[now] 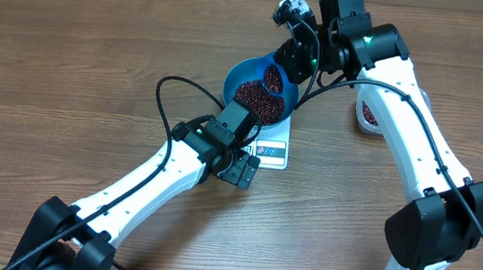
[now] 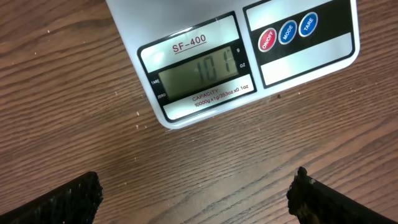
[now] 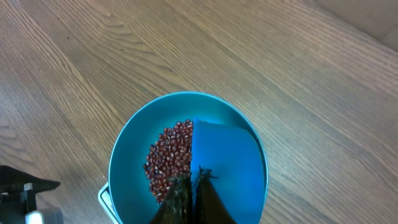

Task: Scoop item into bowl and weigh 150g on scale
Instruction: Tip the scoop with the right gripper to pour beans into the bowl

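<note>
Above the bowl (image 3: 126, 158), right claw (image 3: 191, 178) seemingly pinches scoop (image 3: 224, 155).

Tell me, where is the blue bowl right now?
In the overhead view the blue bowl sits on the white scale near the table's middle, beans inside, with the blue scoop over it.

You see a brown wooden bench (image 1: 72, 36) with wavy dark lines in the wood. Soft, even light falls on it.

The right hand (image 3: 189, 194) and scoop (image 3: 224, 155) block the bowl (image 3: 127, 155) from above; the table (image 1: 70, 54) beyond lies open.
</note>
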`<state>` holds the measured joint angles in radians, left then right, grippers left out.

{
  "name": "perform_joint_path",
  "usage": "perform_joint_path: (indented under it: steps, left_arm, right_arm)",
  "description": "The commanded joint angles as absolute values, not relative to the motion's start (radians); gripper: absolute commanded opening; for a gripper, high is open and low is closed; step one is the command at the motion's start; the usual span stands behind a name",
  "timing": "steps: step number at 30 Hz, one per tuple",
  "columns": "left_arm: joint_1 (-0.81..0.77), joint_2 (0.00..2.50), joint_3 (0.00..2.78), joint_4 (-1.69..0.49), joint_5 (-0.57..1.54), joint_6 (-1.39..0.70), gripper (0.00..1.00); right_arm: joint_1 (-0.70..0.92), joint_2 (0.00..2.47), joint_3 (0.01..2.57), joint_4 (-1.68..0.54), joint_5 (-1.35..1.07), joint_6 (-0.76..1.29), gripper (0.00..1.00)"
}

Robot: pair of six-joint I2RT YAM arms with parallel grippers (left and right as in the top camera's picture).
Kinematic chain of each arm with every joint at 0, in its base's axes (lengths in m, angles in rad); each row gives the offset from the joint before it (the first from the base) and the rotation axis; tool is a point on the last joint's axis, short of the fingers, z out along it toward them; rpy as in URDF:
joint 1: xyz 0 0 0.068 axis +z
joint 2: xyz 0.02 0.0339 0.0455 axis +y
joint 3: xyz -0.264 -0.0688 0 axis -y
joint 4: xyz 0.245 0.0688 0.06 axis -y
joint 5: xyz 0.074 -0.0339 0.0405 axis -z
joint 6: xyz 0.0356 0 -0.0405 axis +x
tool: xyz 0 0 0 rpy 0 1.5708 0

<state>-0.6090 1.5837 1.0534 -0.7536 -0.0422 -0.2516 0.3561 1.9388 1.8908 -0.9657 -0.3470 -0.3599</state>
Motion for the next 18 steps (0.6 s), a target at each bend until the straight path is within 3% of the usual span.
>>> perform_joint_path:
  steps: [1,18]
  left_arm:
    - [-0.616,1.576,1.049,-0.751,-0.053,-0.232,0.99]
    - [-0.616,1.577,1.049,-0.751,-0.053,-0.232,1.00]
  right_arm:
    - [0.361,1.917,1.920,-0.943,-0.344,-0.371,0.04]
    - [0.364,1.887,1.920,-0.937,-0.330,-0.375,0.04]
